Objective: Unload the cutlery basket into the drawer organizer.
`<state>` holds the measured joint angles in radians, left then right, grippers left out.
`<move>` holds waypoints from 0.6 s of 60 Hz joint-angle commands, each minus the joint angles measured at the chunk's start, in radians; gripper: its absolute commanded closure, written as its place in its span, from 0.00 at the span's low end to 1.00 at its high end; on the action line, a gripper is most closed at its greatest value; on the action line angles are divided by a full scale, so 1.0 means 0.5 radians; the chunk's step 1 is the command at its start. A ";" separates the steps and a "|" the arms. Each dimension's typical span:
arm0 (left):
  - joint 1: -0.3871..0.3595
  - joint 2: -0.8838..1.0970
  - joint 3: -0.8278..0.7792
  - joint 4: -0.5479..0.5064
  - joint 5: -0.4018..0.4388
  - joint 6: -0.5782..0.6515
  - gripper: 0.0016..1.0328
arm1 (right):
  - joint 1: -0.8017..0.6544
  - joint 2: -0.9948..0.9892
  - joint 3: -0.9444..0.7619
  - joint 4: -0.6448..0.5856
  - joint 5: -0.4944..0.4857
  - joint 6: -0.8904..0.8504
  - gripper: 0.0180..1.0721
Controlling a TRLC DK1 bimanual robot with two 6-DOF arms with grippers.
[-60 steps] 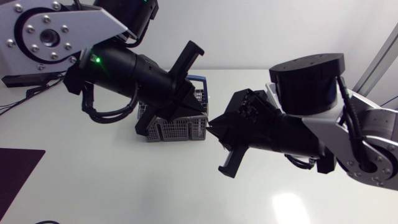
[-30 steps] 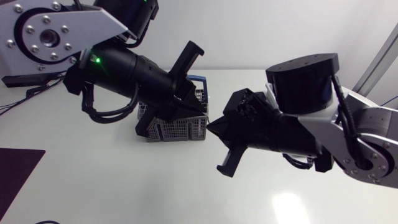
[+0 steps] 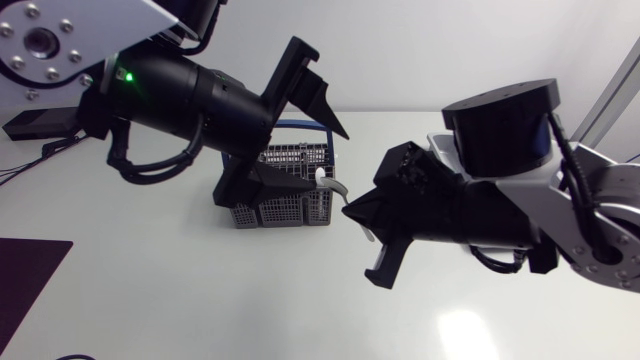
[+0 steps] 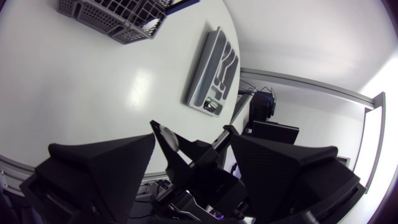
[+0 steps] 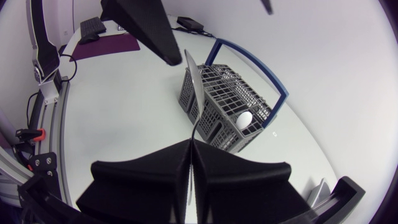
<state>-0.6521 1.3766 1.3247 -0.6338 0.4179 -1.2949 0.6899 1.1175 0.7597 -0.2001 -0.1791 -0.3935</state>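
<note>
1. The cutlery basket [image 3: 285, 208], grey mesh with a blue handle [image 5: 274, 81], stands upright on the white surface [image 3: 200, 300], a little toward 10 o'clock from the middle in the head view
2. A pale spoon bowl [image 5: 244, 118] shows in one of the basket's corner compartments
3. A slim silver utensil [image 5: 194, 93] is at the basket's 3 o'clock edge in the head view; it rises straight out from between the right gripper's [image 5: 191, 146] fingers, and I cannot tell whether it touches the basket
4. The right jaws are clenched on that utensil's handle, just beside the basket at its 3 o'clock; the right arm comes in from 3 o'clock
5. The left gripper [image 4: 193, 135] hangs over the basket, its arm entering from 10 o'clock; its jaws are released, spread wide with nothing held, and its wrist view shows the right gripper across the gap between them
6. The drawer organizer [image 4: 214, 68], a grey tray with several slots, lies flat on the surface well apart from the basket, ahead of the left gripper
7. A dark purple mat [image 3: 30, 280] lies at the surface's 8 o'clock edge in the head view
</note>
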 commanded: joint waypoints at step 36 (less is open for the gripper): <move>0.145 0.266 0.201 -0.487 -0.437 0.743 0.05 | -0.898 -0.244 -0.053 -0.701 -0.510 -0.784 0.95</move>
<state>-0.5903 1.4498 1.3861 -0.8742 0.2172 -0.9779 0.2874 0.9974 0.7574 -0.5129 -0.4198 -0.6804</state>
